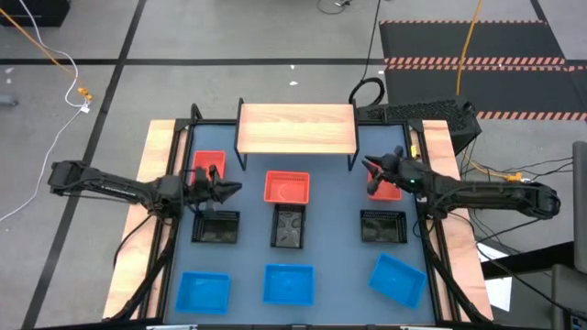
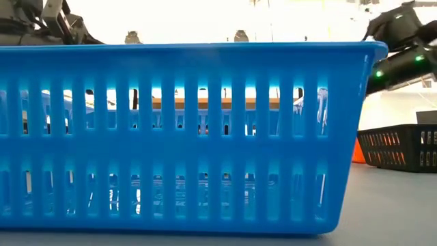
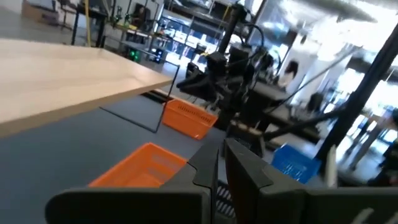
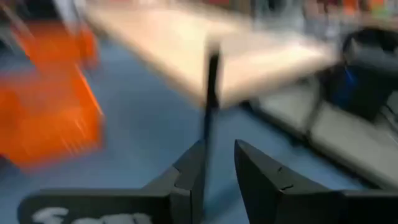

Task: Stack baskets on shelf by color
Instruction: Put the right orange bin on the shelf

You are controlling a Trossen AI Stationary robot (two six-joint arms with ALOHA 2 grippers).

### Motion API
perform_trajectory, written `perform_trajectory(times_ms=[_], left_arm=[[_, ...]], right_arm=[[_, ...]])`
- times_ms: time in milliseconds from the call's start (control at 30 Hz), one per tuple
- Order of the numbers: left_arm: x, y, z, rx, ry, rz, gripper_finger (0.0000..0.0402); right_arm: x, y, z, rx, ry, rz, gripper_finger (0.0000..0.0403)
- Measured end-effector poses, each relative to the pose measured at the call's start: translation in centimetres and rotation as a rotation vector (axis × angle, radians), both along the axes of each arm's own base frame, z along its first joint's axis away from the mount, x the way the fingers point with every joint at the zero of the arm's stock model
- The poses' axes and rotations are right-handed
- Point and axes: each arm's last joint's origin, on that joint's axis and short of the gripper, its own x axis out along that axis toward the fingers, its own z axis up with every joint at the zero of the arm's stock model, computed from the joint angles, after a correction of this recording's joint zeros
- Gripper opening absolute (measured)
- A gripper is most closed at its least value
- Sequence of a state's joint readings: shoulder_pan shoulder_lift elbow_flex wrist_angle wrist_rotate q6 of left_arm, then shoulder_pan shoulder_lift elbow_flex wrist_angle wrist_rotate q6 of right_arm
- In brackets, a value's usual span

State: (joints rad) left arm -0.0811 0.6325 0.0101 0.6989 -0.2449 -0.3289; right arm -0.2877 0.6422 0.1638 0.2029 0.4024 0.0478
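Nine baskets are counted on the bench (image 1: 348,266) in the high view: three red across the middle, three black below them, three blue along the bottom. At centre left, the left gripper (image 1: 231,190), fingers nearly together and empty, is seen beside the left red basket (image 1: 208,163). The shelf (image 1: 296,127) stands bare at upper centre. At centre right, the right gripper (image 1: 371,167), fingers slightly apart, is seen over the right red basket (image 1: 384,191).

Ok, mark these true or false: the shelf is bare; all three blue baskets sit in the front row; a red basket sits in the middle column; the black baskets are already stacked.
1. The shelf is bare. True.
2. All three blue baskets sit in the front row. True.
3. A red basket sits in the middle column. True.
4. The black baskets are already stacked. False: they sit apart in one row.
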Motion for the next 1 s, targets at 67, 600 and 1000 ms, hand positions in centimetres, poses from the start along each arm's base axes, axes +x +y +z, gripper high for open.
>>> perform_trajectory(times_ms=[67,600,1000], left_arm=[[0.0,0.0,-0.2,0.068,0.032,0.004,0.0031],[0.0,0.2,0.5,0.316,0.004,0.048,0.0031],[0.0,0.2,0.2,0.303,0.028,0.040,0.0031]], right_arm=[[-0.1,0.0,0.0,0.042,0.101,-0.021,0.0091],[0.5,1.2,6.5,0.423,0.327,0.317,0.0173],[3.4,2.3,4.7,0.516,0.555,0.525,0.0169]])
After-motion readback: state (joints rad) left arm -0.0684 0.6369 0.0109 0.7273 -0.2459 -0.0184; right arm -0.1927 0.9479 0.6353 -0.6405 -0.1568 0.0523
